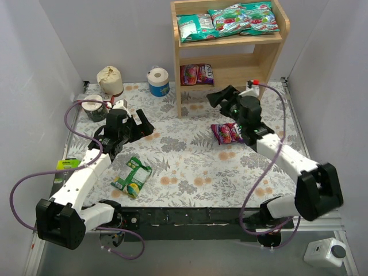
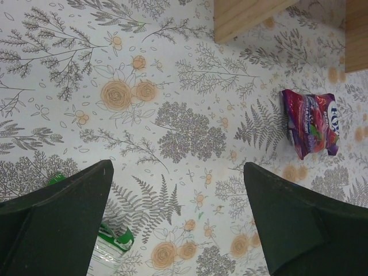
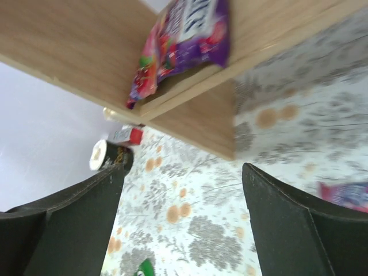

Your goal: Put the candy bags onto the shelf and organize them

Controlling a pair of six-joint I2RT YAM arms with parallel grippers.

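Top external: left tool [image 1: 144, 122] and right tool [image 1: 217, 100] hung released, empty; the latter doesn't straddle purple bag [image 1: 226, 133].

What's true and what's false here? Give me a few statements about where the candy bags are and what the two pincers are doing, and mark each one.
1. Three teal bags lie on the top tier of the shelf. True.
2. The shelf's lower tier holds nothing. False: a purple bag lies there.
3. The green-and-yellow bag lies on the table, not on the shelf. True.
4. The right pincer grips a purple bag. False: it is open and empty, and the second purple bag lies on the table.
5. The left pincer is open and holds nothing. True.
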